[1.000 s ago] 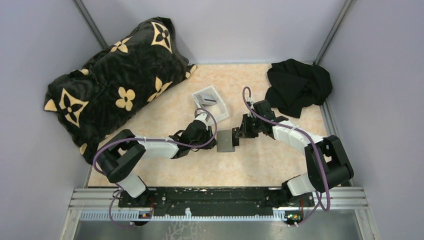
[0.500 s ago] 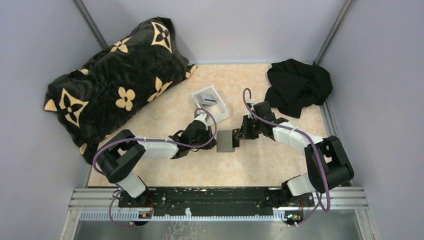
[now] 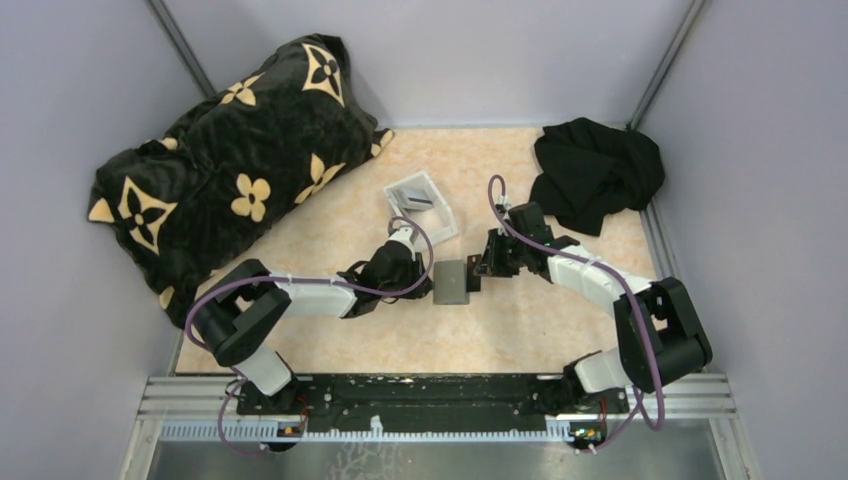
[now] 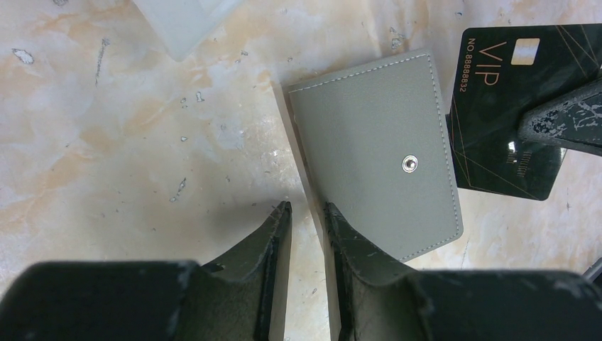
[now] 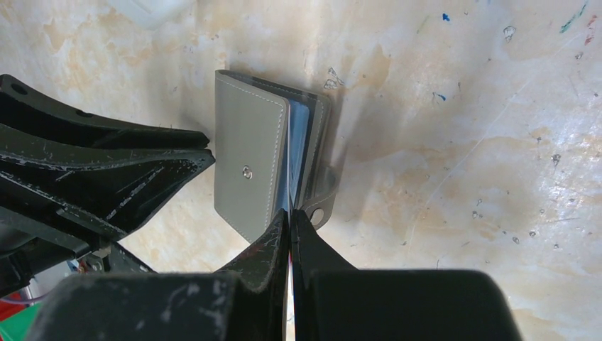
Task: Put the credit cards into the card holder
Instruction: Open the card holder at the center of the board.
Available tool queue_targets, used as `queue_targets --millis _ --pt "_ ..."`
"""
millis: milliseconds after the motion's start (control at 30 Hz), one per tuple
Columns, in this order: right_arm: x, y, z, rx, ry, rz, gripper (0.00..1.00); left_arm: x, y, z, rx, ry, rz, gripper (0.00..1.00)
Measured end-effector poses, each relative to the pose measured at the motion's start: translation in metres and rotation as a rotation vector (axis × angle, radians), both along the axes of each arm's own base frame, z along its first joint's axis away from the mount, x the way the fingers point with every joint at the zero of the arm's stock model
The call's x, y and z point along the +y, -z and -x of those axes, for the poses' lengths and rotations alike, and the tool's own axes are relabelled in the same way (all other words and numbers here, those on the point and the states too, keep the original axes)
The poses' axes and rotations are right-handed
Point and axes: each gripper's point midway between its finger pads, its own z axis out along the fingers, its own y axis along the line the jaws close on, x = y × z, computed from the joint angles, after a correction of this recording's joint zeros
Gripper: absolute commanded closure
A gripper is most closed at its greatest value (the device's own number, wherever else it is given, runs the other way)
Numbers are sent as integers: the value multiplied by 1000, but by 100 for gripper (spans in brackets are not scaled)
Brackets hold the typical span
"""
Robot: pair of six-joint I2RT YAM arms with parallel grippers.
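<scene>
The grey card holder (image 3: 455, 282) lies at the table's middle, its snap cover (image 4: 376, 142) lifted a little, so it gapes toward my right gripper (image 5: 248, 142). My left gripper (image 3: 430, 278) is at its spine edge, fingers nearly together (image 4: 307, 207), the right finger over the spine. My right gripper (image 3: 483, 268) is shut on a black VIP credit card (image 4: 497, 85). The card is edge-on between the fingertips (image 5: 291, 211), its front edge in the gap between the holder's panels.
A white tray (image 3: 445, 222) stands just behind the holder with a grey card in it. A black patterned cushion (image 3: 230, 170) fills the back left. A black cloth (image 3: 597, 170) lies at the back right. Walls close in on three sides.
The right arm has shifted very slightly. The holder, the card and the left arm stand as before.
</scene>
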Motion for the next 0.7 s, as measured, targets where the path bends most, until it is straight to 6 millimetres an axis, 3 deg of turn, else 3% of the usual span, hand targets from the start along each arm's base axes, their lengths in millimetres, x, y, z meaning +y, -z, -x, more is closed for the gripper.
queue_targets --millis 700 --pt "9 2 6 3 -21 -21 100 0 0 0 1 -2 3 70"
